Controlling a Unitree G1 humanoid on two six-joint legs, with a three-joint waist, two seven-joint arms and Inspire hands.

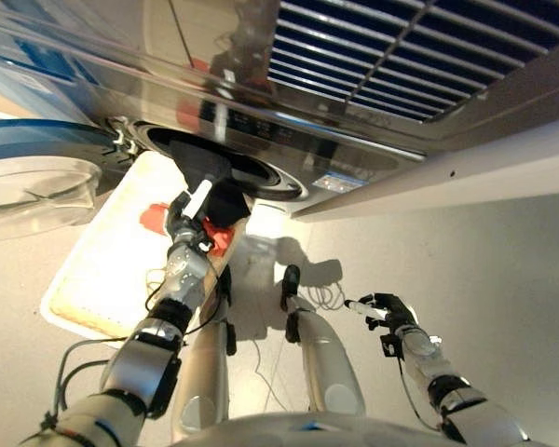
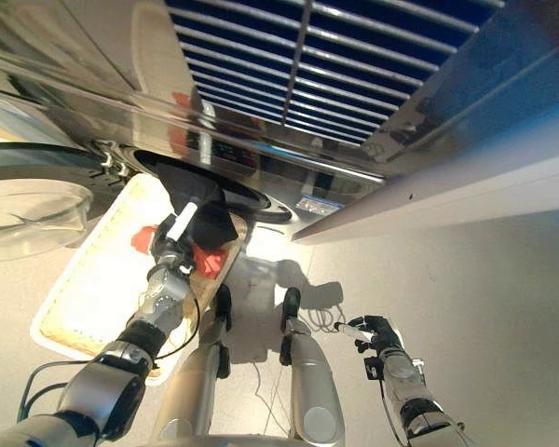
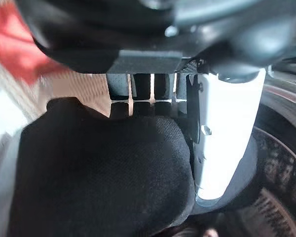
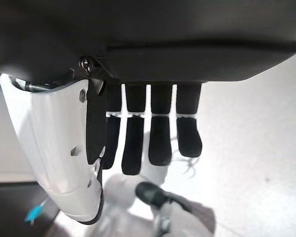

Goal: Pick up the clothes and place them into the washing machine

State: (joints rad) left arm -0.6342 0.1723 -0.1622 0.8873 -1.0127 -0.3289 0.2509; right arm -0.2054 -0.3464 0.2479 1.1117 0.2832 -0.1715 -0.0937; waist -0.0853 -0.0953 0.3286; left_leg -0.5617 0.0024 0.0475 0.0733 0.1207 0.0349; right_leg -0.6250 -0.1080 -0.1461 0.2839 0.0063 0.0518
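My left hand (image 1: 187,222) is raised to the washing machine's round opening (image 1: 275,177), shut on a black garment (image 1: 211,182) that hangs from the opening's lower rim. In the left wrist view the black cloth (image 3: 103,173) bunches under the curled fingers and the white-covered thumb (image 3: 222,138), with the drum (image 3: 281,173) just past it. A red garment (image 1: 220,240) lies in the white basket (image 1: 93,279) below the hand. My right hand (image 1: 388,308) hangs low at the right over the floor, open and holding nothing (image 4: 153,138).
The machine's round glass door (image 1: 37,182) stands swung open at the left, above the basket's far end. The silver machine front (image 1: 354,140) runs across the top. Pale floor (image 1: 466,251) spreads to the right.
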